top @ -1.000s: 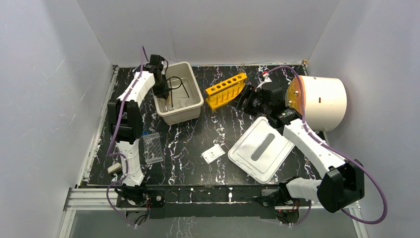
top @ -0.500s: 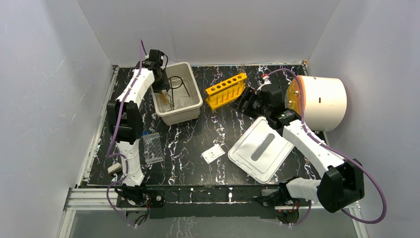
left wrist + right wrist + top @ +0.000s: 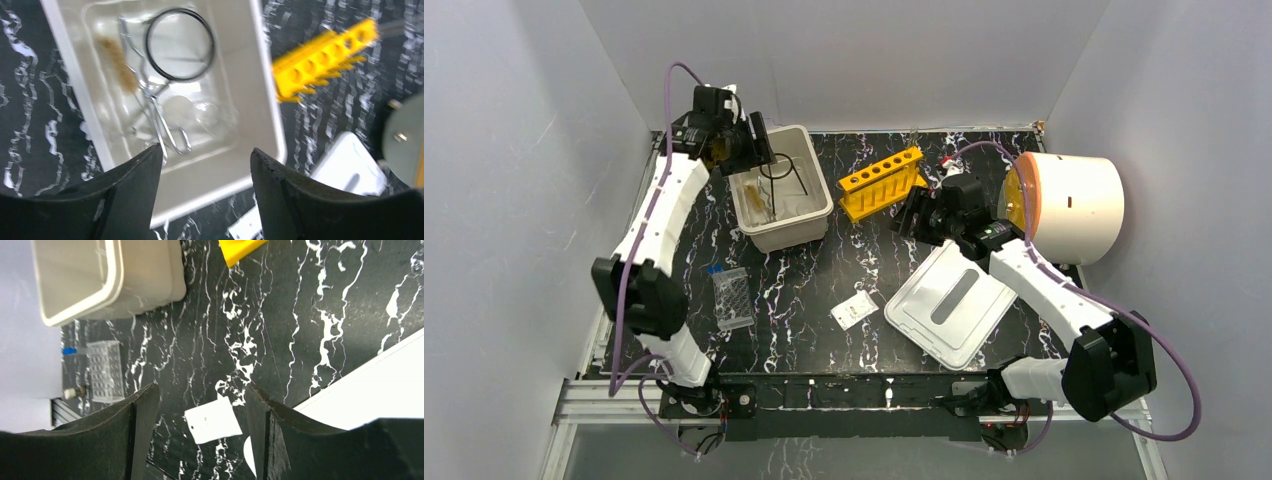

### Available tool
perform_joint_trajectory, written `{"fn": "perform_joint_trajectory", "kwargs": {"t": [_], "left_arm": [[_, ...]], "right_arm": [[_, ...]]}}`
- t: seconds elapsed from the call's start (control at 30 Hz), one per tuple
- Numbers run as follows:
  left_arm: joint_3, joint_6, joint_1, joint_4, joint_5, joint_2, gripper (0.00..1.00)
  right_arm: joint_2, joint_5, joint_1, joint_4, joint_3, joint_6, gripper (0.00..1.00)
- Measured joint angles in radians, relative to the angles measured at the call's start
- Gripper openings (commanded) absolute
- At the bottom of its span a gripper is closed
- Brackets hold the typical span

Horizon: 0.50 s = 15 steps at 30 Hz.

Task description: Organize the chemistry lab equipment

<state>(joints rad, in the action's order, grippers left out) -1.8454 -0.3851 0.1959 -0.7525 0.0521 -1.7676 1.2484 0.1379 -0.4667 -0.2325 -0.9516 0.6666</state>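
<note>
Our left fingers (image 3: 132, 197) hang spread wide and empty above the tub (image 3: 265, 75). A second ago they were down inside it, so we judge the tan stick (image 3: 117, 62) delivered. Our right fingers (image 3: 131, 440), likewise wide and empty, have drifted a little lower over the tabletop (image 3: 300, 315). In the tub we count four things: one black wire ring stand (image 3: 180, 44), one stick, one pair of thin metal tongs (image 3: 160, 117) and one clear glass dish (image 3: 200, 112). Outside it lie one blue-capped vial (image 3: 70, 350), one clear tray (image 3: 104, 371), one white card (image 3: 214, 426), one yellow rack (image 3: 322, 57) and one lid (image 3: 952, 300).
</note>
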Motion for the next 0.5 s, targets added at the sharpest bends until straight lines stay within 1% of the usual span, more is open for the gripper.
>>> {"fn": "perform_joint_trajectory", "kwargs": {"t": [0.1,0.27,0.4,0.5], "left_arm": [[0.110,-0.004,0.022,0.043,0.074,0.143,0.72],[0.312,-0.023,0.055,0.130,0.179,0.336,0.87],[0.432,-0.027,0.056,0.165,0.200,0.444,0.92],[0.459,-0.028,0.056,0.179,0.199,0.483,0.94]], "right_arm": [[0.035,-0.021,-0.040,-0.024,0.000,-0.043,0.72],[0.114,-0.087,-0.148,-0.075,-0.002,-0.104,0.73],[0.199,-0.155,-0.269,-0.124,-0.027,-0.150,0.73],[0.271,-0.196,-0.352,-0.157,-0.063,-0.177,0.73]]}}
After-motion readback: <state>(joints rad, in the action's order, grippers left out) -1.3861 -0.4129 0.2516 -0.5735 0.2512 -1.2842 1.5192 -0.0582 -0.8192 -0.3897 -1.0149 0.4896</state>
